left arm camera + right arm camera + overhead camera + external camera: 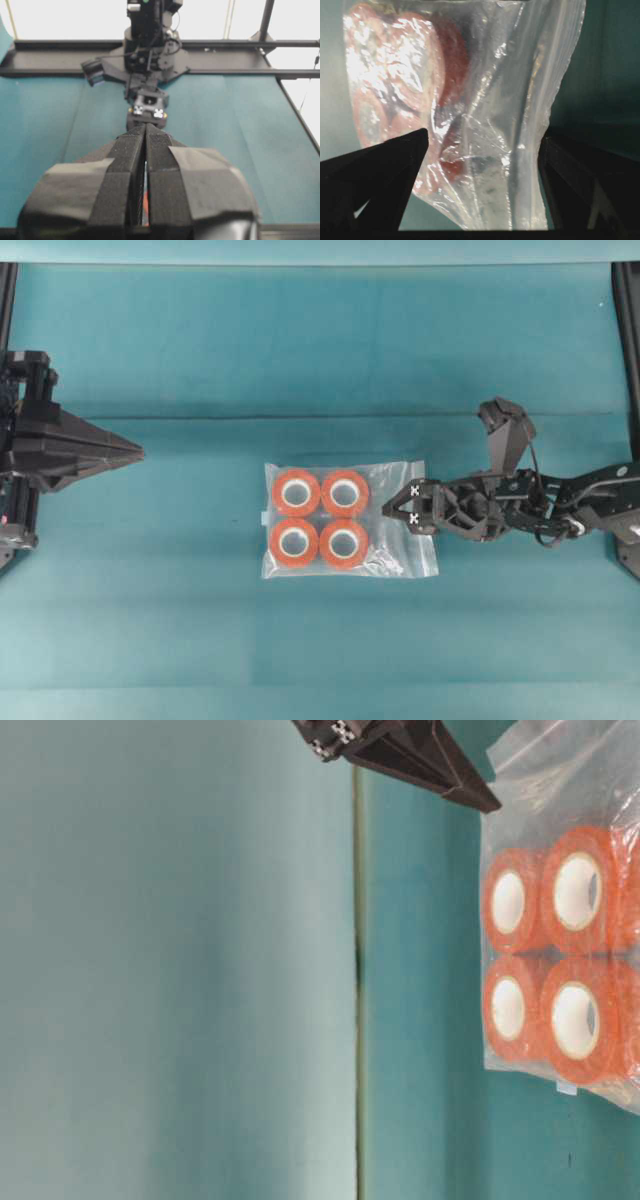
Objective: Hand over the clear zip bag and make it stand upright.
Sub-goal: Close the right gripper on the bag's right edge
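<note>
While the clear zip bag (350,518) lies flat mid-table, the right gripper (398,508), jaws spread and straddling its near edge, is far nearer than the clenched left gripper (128,452)

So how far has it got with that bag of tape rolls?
Barely started. The bag lies flat on the table, so nothing is handed over or standing. In hand: the right gripper is open at the bag's right edge, its fingers either side of the plastic, not closed on it. The left gripper waits shut at the far left. Left: grasp, hand over, stand it upright.
</note>
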Motion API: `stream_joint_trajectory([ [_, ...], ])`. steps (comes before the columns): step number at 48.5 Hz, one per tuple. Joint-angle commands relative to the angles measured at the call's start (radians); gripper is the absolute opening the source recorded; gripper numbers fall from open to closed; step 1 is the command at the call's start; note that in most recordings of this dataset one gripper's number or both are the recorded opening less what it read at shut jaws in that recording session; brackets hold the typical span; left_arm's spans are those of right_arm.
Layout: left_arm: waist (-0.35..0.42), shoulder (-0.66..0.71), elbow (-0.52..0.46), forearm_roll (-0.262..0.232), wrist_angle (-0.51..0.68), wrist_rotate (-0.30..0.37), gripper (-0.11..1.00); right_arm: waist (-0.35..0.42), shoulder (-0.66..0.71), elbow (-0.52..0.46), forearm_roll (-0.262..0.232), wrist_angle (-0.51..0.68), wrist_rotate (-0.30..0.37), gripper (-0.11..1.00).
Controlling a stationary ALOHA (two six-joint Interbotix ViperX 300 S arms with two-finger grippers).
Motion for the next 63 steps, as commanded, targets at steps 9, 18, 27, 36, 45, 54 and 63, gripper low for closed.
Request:
stream_joint_trajectory([
  [9, 0.006, 0.005, -0.028, 0.003, -0.005, 0.002, -0.01, 0.023, 0.021, -0.006, 0.002, -0.028, 0.038, 0.93],
  [18, 0.006, 0.005, -0.028, 0.003, -0.006, 0.002, -0.01, 0.032, 0.051, -0.011, 0.002, -0.028, 0.044, 0.93],
  [27, 0.006, 0.005, -0.028, 0.003, -0.005, 0.002, -0.01, 0.034, 0.063, -0.008, 0.002, -0.023, 0.048, 0.92],
  [36, 0.006, 0.005, -0.026, 0.003, -0.006, -0.002, -0.01, 0.032, 0.064, -0.006, 0.014, 0.011, 0.058, 0.87],
  [45, 0.006, 0.005, -0.028, 0.003, -0.006, -0.002, -0.01, 0.032, 0.087, -0.009, 0.04, 0.104, 0.06, 0.72],
  [54, 0.009, 0.005, -0.026, 0.003, -0.006, -0.003, -0.01, 0.032, 0.126, -0.011, 0.078, 0.135, 0.06, 0.43],
  [63, 0.009, 0.005, -0.026, 0.003, -0.005, -0.002, -0.01, 0.028, 0.137, -0.008, 0.1, 0.133, 0.06, 0.11],
])
